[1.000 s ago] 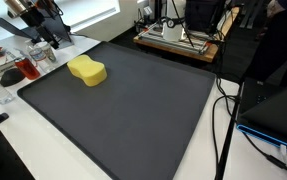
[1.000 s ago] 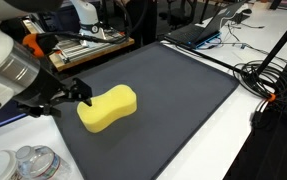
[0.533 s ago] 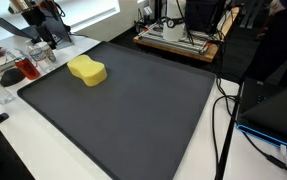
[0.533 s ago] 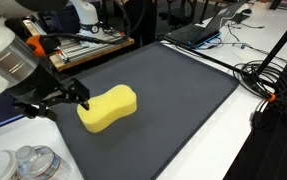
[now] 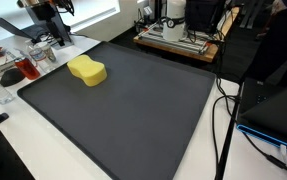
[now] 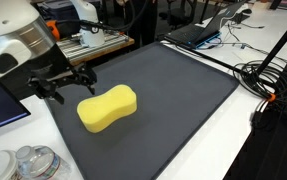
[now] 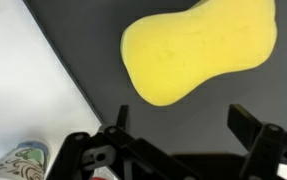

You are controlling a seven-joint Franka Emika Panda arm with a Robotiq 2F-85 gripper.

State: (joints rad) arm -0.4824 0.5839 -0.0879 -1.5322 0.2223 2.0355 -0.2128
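While your gripper [image 6: 61,83] is hovering above the far left edge of the dark mat [image 6: 173,100], its jaws are standing wide apart and gripping nothing. In the wrist view the two fingers [image 7: 258,140] are spreading along the bottom of the picture with only mat between them.

You are looking at a yellow sponge [image 6: 107,108], peanut-shaped with a narrower waist, lying flat on the mat. From the gripper in that exterior view, it is sitting at about four o'clock, close by but clearly apart from the fingertips. In the wrist view the sponge [image 7: 198,50] is filling the upper half, at roughly one o'clock from the open jaws. In an exterior view the sponge [image 5: 87,71] is resting toward the mat's far left corner, near a clutter of containers [image 5: 13,70] on the white table [image 5: 23,140].

You are probably dealing with something very light, soft and springy. It will likely squash under the pads rather than slip, and it is not fragile. Judging from its shape, the pinched waist is offering the narrowest span, so closing across it should be giving you the surest hold. Pressing too far down may be flattening it against the mat instead.
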